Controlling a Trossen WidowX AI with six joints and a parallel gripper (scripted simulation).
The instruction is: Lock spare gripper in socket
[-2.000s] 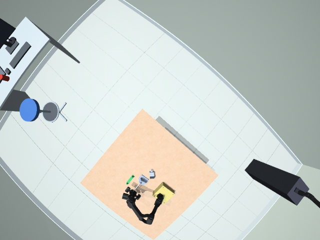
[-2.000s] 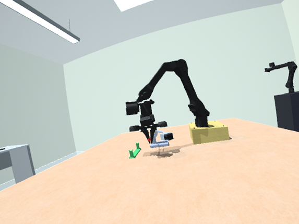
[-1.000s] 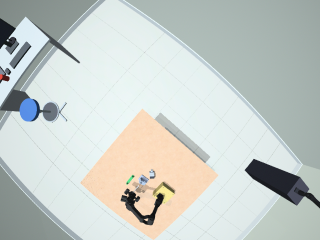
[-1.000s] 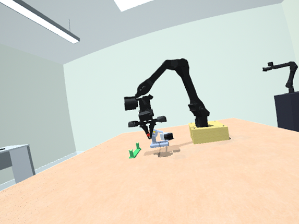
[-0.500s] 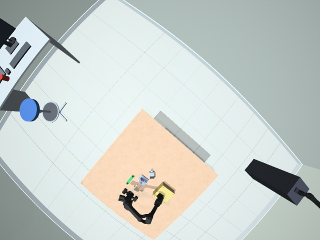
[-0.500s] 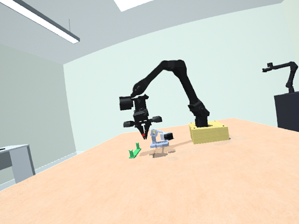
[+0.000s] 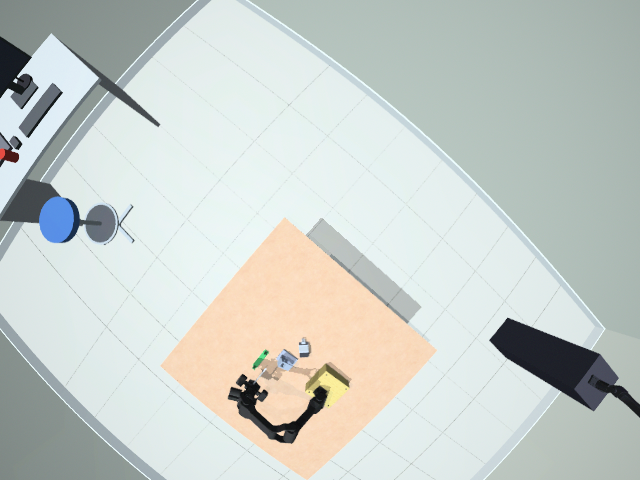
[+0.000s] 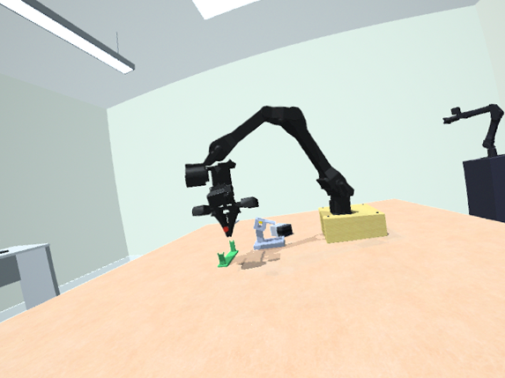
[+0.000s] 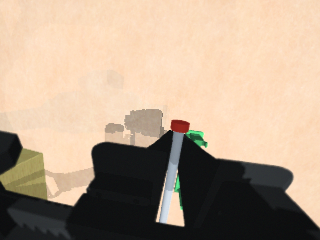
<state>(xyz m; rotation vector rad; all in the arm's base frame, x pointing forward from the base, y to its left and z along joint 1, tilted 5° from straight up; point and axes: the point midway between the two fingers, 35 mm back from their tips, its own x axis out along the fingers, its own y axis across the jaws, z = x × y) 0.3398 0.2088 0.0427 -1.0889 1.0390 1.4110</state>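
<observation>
The gripper [image 7: 254, 386] [image 8: 229, 234] [image 9: 174, 134] is clamped on the lock pin [image 7: 261, 375] [image 8: 225, 229] [image 9: 171, 175], whose grey shaft runs between the fingers, with its red head just past their tips in the wrist view; the pin is out of the mount and held above the tabletop [image 7: 310, 289] [image 8: 323, 325] [image 9: 225, 60]. Near the fingertips is a green two-post stand [image 7: 260, 359] [image 8: 228, 258] [image 9: 196, 138]; its posts point up, and from these angles I cannot tell whether the pin is directly over it.

Farther along, the pale blue mount [image 7: 285, 360] [image 8: 268, 243] stands upright on its base; beside it, a little apart in the top view, is the spare gripper [image 7: 303, 348] [image 8: 284, 230], grey and black, undocked.

The black arm [image 7: 289, 432] [image 8: 311, 146] arches back to a yellow block [image 7: 338, 384] [image 8: 354, 230] [image 9: 30, 175], on which it is mounted; well apart from the table, another black arm [image 7: 617, 395] [image 8: 494, 125] stands on a dark pedestal [image 7: 547, 351] [image 8: 486, 189]; across the room are a blue-topped stool [image 7: 59, 219] and a desk [image 7: 67, 72] [image 8: 32, 254].
</observation>
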